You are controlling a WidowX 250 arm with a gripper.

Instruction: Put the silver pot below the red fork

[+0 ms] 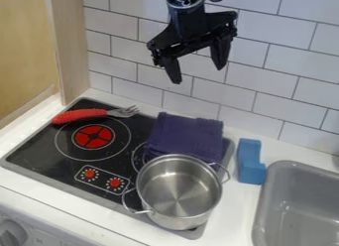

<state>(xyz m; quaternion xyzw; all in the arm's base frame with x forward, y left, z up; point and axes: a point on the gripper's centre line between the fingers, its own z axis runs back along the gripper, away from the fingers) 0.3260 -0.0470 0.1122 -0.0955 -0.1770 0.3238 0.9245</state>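
High over the back of the stove, in front of the tiled wall, hangs the gripper (198, 71), open with nothing between its fingers. The silver pot (179, 193) stands upright at the stove's front right corner, empty, its two wire handles out to the sides. At the stove's back left lies the red fork (86, 115), its red handle to the left and its metal tines to the right, just behind the left red burner ring.
A folded purple cloth (185, 136) lies behind the pot, close against it. To its right are a blue block (250, 160) and the grey sink (275, 200). A wooden panel (69, 46) rises at the left, and white tiles line the back.
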